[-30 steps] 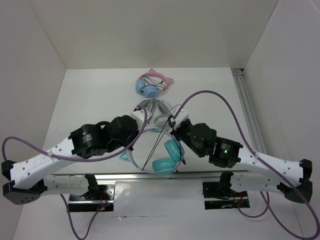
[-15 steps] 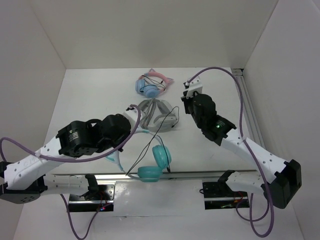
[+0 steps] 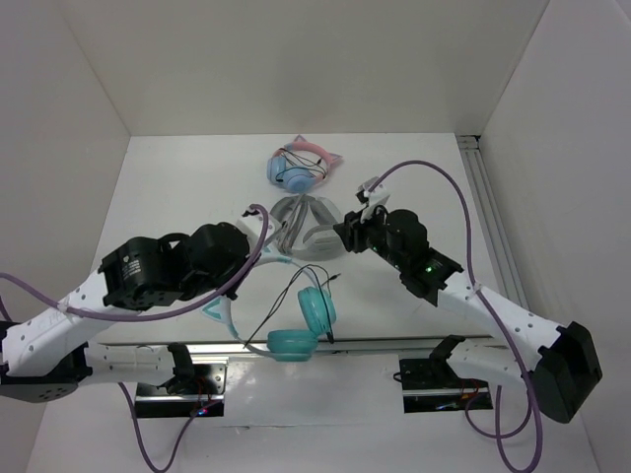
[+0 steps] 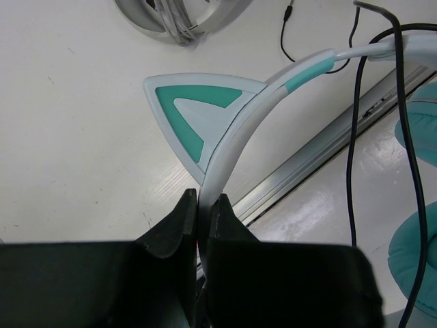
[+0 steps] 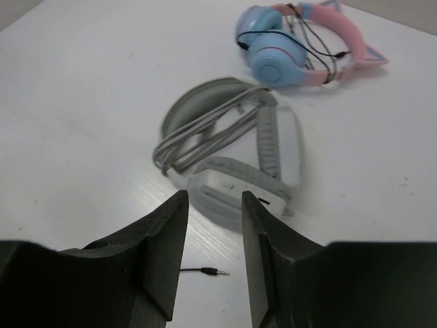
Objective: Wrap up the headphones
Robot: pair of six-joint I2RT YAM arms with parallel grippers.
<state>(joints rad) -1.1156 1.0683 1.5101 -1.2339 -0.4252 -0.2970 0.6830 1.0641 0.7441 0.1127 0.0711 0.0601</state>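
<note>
CHANGE: right gripper point(image 5: 210, 205) has swung back to frame centre, jaws now parted and empty above plug point(image 5: 205, 271) | left gripper point(image 4: 201, 205) pinches headphones point(image 3: 304, 325) by headband point(image 4: 235, 130) | MEANING: cable point(image 4: 351, 137) loose, wrap unfinished

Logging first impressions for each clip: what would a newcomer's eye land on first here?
The teal headphones near the front of the table, their white cat-ear headband pinched in the left gripper, black cable trailing loose. Behind them lie the grey-white headphones, which the open right gripper faces, and the blue-and-pink headphones farthest back.
</note>
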